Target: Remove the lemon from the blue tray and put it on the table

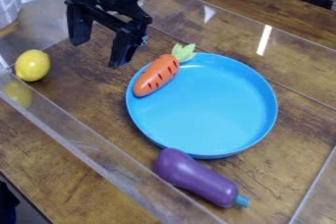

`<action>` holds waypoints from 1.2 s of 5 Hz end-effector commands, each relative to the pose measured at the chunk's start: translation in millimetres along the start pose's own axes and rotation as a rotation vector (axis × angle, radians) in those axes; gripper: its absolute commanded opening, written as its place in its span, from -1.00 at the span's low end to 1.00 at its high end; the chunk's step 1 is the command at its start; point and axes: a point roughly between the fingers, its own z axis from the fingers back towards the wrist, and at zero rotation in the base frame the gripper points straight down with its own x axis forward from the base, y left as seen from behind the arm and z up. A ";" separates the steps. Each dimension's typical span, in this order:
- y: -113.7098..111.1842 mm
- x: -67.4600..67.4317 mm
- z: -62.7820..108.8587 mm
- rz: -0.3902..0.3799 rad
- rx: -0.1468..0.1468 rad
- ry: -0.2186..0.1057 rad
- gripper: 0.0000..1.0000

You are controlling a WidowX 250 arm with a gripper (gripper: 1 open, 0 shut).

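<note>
Yellow and alone, the lemon [31, 65] rests on the table [79, 135] near its left edge, just inside the clear acrylic wall [79, 120], well apart from the blue tray [217, 115]. In this single camera view you can see the gripper [102, 41] hanging above the planks between lemon and tray, its jaws spread apart and holding nothing. You can judge the task essentially done: the lemon is out of the tray and on the wood, so only pulling the arm clear seems left. Count one lemon, one blue tray, one carrot [161, 71] lying across the tray's upper-left rim, and one purple eggplant [197, 177] on the table beside the tray's near rim.
</note>
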 end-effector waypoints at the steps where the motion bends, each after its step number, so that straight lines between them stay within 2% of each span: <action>1: 4.6 6.7 11.2 0.103 -0.018 -0.026 1.00; 2: 3.0 9.1 10.1 0.174 -0.031 -0.007 1.00; 5: 8.6 25.9 20.1 0.222 -0.041 0.026 1.00; 6: 2.1 22.5 19.9 0.217 -0.040 0.039 1.00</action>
